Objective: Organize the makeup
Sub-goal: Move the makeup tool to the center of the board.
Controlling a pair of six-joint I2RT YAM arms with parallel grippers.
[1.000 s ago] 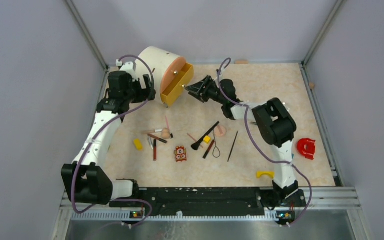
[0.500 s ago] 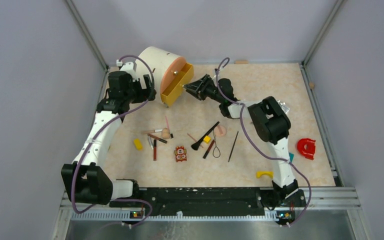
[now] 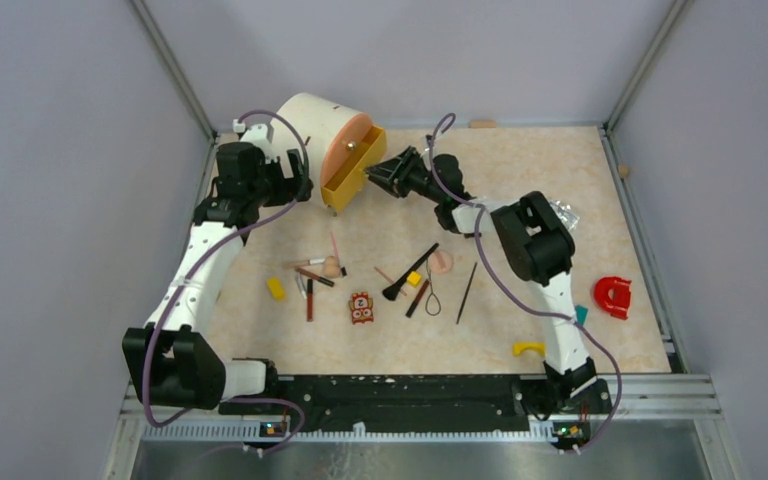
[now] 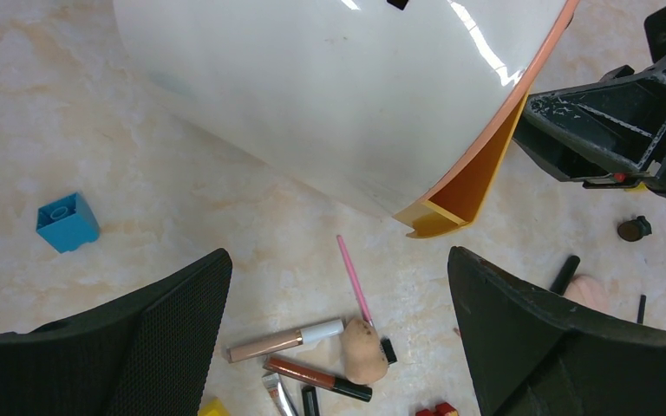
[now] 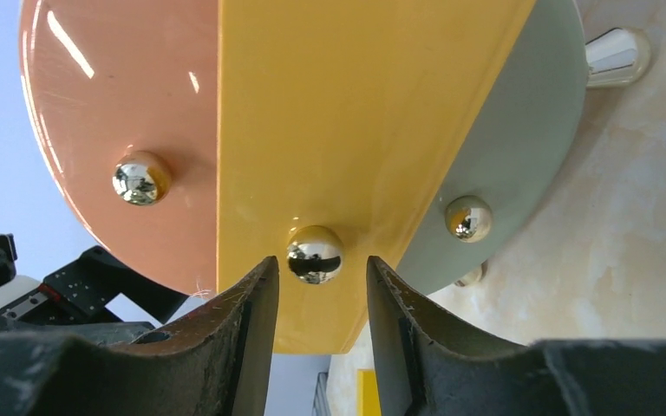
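The makeup lies scattered mid-table: a black brush [image 3: 410,272], a peach puff [image 3: 441,261], a wire-loop tool [image 3: 431,297], a thin black stick [image 3: 466,292] and a red pencil [image 3: 309,299]. The left wrist view shows a pink stick [image 4: 354,279], a second peach puff [image 4: 363,350] and a brown gloss tube [image 4: 316,377]. A white round organizer [image 3: 315,125] has its yellow drawer [image 3: 353,168] pulled out. My right gripper [image 5: 319,262] is open, its jaws either side of the drawer's silver knob [image 5: 315,254] without touching it. My left gripper [image 4: 338,260] is open and empty beside the organizer.
A yellow block [image 3: 276,288], an orange-red toy figure [image 3: 361,307] and a small yellow block [image 3: 413,279] lie among the makeup. A red horseshoe piece [image 3: 612,296] and a yellow curved piece [image 3: 530,348] are at the right. A blue block [image 4: 68,222] sits to the left of the organizer.
My right gripper has moved left, closer to the yellow drawer's front. The left arm and the makeup have not moved.
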